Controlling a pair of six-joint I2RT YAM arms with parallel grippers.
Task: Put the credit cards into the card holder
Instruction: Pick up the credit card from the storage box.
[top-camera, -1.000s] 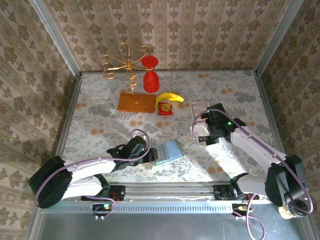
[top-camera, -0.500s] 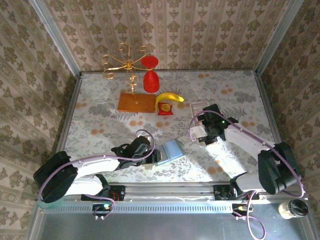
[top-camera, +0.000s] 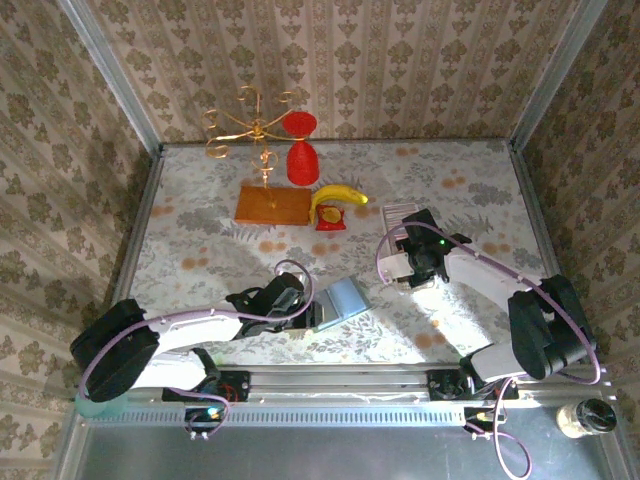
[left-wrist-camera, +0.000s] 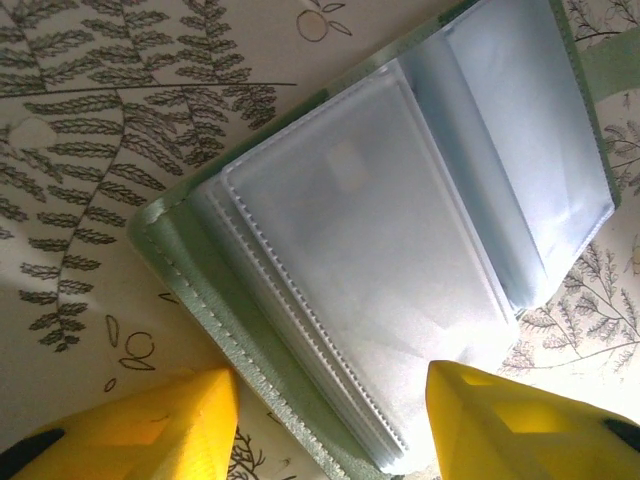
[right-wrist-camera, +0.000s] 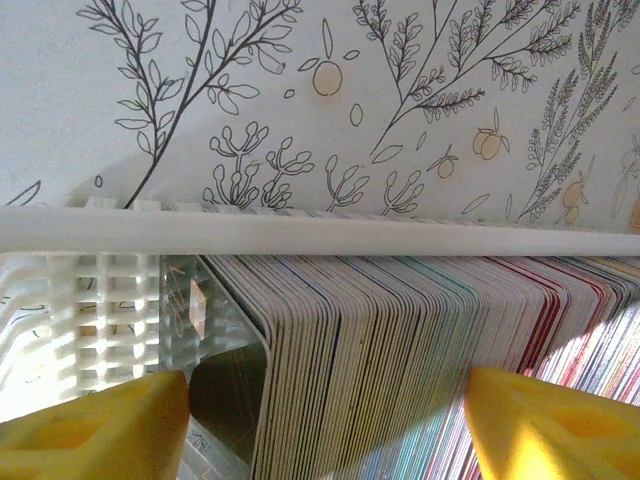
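Right wrist view: right hand (right-wrist-camera: 325, 405), released, straddles many credit cards (right-wrist-camera: 400, 340) packed on edge in the clear tray (right-wrist-camera: 300, 232); closing here risks pinching several at once. Left hand (left-wrist-camera: 325, 405) flanks the open card holder (left-wrist-camera: 370, 250) on the counter (left-wrist-camera: 90, 250); whether it grips cannot be told.

The top camera looks down from above and behind the arm bases, taking in the whole surface (top-camera: 480, 180). The left wrist camera hangs close over the card holder (top-camera: 338, 298), which both views share. Right of the card holder, the right wrist camera sits close above the credit cards (right-wrist-camera: 400, 370).
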